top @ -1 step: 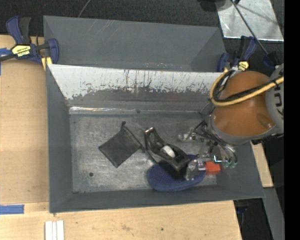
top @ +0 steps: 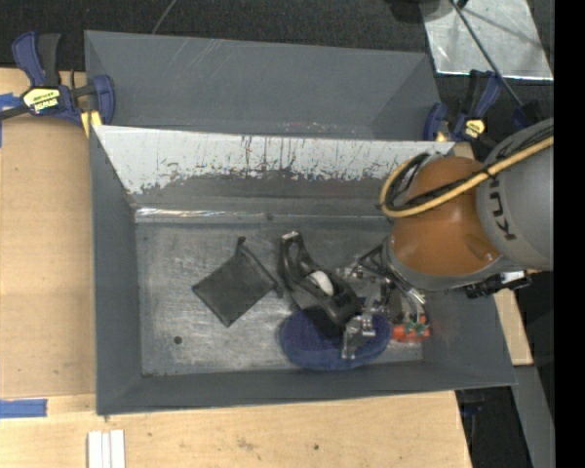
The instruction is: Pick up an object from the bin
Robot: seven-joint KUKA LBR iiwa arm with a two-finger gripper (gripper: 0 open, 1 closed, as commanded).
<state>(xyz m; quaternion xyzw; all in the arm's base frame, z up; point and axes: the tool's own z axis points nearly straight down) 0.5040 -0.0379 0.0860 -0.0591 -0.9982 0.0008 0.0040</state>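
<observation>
The gripper was low in the near right part of the bin. Its tip was over the upper edge of a blue rounded thing, perhaps soft like a cap or a cloth, which lay close to the near wall. Whether the gripper was apart or closed I could not tell, because its end merged with the dark shapes around it. Nothing could be seen clamped in it.

A black curved object with a white patch lay just beside the blue thing, maybe touching it. A closing here could, I think, catch both together. It could also pinch only the rim of the blue thing, which might then slip out on lifting. A small red-orange thing just to the right could be pushed aside. A dark flat sheet lay apart to the left and seemed safe.

The orange cover and the wrist hid the bin floor under them. What the black object really was stayed unclear.
</observation>
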